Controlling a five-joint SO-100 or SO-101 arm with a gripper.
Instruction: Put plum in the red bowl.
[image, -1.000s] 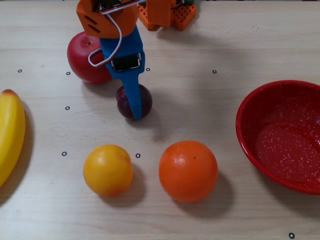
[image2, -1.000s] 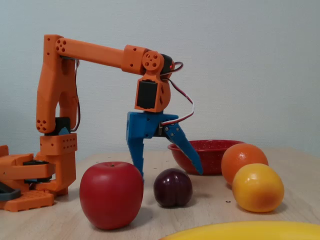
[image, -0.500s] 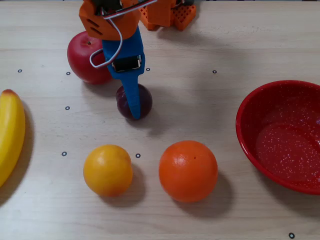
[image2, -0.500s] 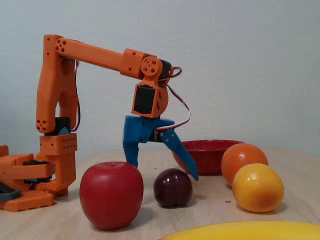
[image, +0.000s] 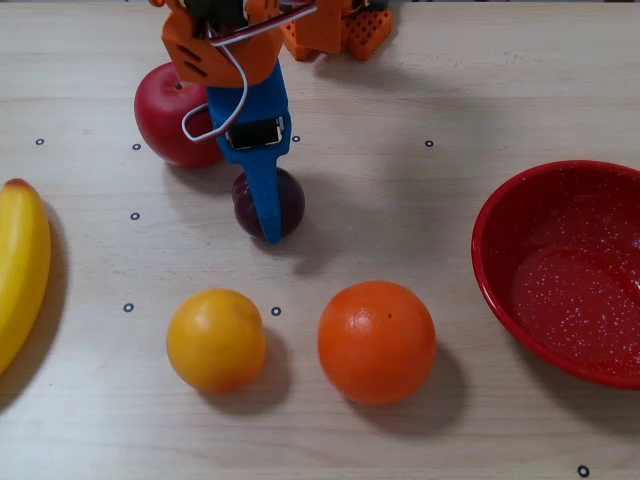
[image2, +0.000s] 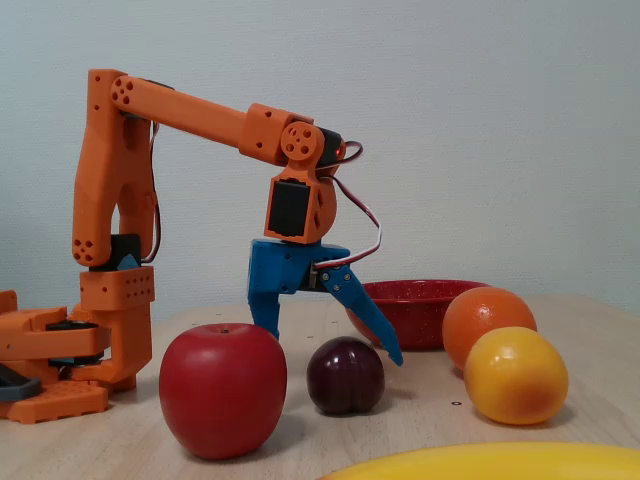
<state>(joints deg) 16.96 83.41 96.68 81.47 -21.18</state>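
On the table (image: 450, 80) I count six things: one plum (image: 288, 200), one red apple (image: 170, 115), one yellow-orange fruit (image: 216, 340), one orange (image: 376, 342), one banana (image: 20, 265) and one red bowl (image: 500, 230).

In the overhead view the plum lies in the upper-left part of the frame, just beside the apple, which sits up and to the left of it. The bowl stands well apart at the right edge and holds no fruit. The banana runs along the left edge; the yellow-orange fruit and the orange sit side by side below the plum.

The single orange arm reaches down over the plum, and its blue fingers (image2: 388, 345) are spread wide in the fixed view, one on either side of the plum (image2: 345, 375), the gripper (image2: 330, 340) not clamped on it. The plum rests on the table.
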